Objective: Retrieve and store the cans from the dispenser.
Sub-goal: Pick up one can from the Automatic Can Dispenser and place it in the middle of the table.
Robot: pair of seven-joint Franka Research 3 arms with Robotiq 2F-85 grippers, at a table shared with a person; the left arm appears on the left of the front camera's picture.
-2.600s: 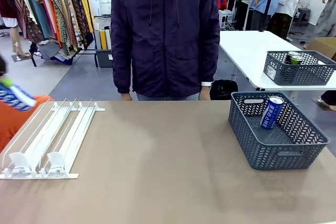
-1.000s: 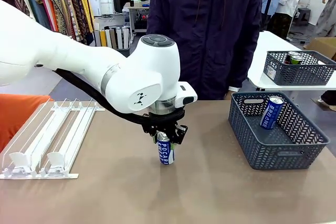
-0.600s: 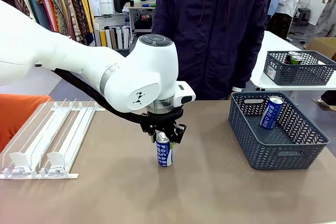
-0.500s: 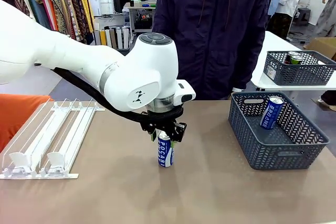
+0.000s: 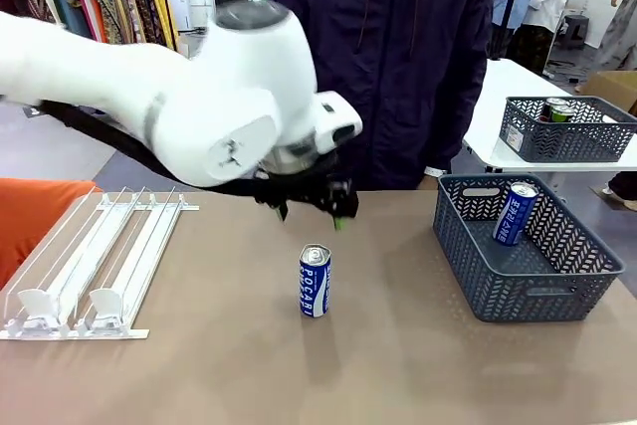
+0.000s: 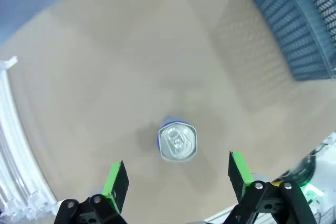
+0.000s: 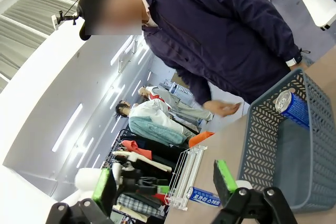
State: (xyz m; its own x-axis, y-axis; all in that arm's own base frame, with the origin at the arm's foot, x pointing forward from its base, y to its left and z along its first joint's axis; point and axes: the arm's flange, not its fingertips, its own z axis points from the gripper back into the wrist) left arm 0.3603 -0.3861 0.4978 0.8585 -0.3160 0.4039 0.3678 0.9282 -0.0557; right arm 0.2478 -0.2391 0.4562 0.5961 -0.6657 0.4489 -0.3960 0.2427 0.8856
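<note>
My left gripper [image 6: 176,182] has its two black fingers with green pads [image 6: 116,182] spread as wide as they go, with nothing between them and nothing touching them. Straight below, seen from my wrist, a slim blue drink can with white lettering and a silver top [image 6: 177,141] stands upright on the bare brown tabletop [image 6: 131,66], centred under the gap. From the front, my left gripper [image 5: 311,210] hangs above and slightly behind that can [image 5: 315,282], clear of it, at the end of my bulky white left arm [image 5: 199,97], which reaches in from the left and is blurred, so I cannot make out the wrist's exact tilt. My right gripper [image 7: 165,179] also has its fingers spread apart and empty. A second blue can [image 5: 515,212] leans inside the dark grey mesh basket [image 5: 498,286] at the right side of the table. The white and clear plastic rail dispenser [image 5: 90,266] lies at the left, its lanes holding no cans. A person in a dark navy jacket [image 5: 398,57] stands at the far edge.
</note>
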